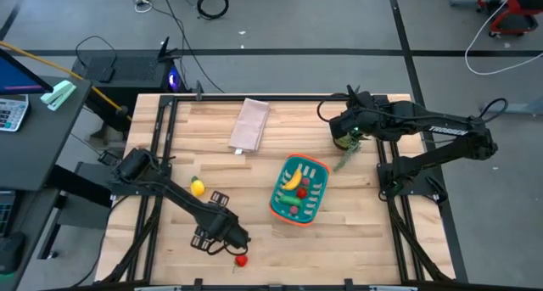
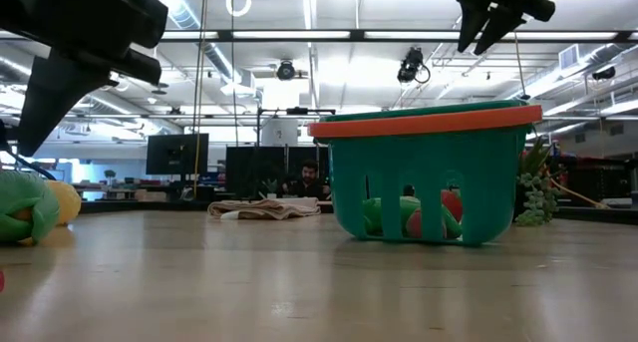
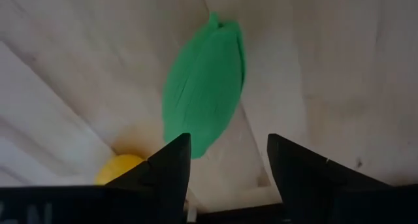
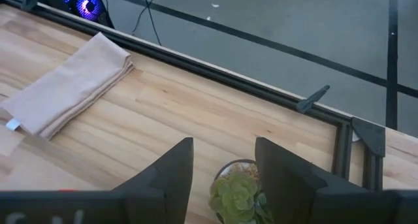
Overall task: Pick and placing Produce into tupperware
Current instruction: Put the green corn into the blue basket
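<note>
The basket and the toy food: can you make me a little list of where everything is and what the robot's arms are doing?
basket: teal with an orange rim, on the table's right half
in basket: banana, red and green pieces
outside basket: lemon, green pod, red piece
left end effector: open, above the green pod, nothing held
right end effector: open, above the potted plant, nothing held
cloth: folded, beige, at the table's far side
</note>
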{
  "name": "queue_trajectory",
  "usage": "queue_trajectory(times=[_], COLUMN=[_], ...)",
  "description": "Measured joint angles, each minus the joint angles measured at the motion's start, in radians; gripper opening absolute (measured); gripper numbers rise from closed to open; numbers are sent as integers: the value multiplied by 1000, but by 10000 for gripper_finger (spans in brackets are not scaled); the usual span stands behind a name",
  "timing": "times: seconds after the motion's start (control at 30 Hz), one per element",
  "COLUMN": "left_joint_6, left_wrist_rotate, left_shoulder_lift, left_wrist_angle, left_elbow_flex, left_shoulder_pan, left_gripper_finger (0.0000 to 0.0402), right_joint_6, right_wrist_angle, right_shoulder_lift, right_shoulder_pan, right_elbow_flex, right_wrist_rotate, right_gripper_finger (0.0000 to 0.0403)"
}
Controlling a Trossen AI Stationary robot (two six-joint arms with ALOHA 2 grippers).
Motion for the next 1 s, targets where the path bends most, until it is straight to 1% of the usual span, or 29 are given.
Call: queue_trajectory(times=[0.17, 0.33, 0.53, 0.83, 1.0], left_joint_6=[33, 32, 80, 82, 77], left_wrist_rotate=[-1, 0, -1, -4, -31], left_shoulder_lift=[0, 0, 0, 0, 0], left_wrist_angle=[-1, 45, 51, 63, 68], left_elbow_flex=[0, 0, 0, -1, -57], left_shoulder_pan=[2, 1, 2, 2, 6], left_gripper_finger=[204, 209, 227, 258, 270], right_joint_6=[0, 0, -2, -9, -32], right_wrist_angle=[0, 0, 0, 0, 0], right_shoulder_lift=[0, 0, 0, 0, 0], right_shoulder_pan=[0, 0, 0, 0, 0], right_elbow_flex=[0, 0, 0, 0, 0], right_wrist_rotate=[-1, -1, -2, -1, -1], right_gripper_finger=[173, 173, 173, 173, 173])
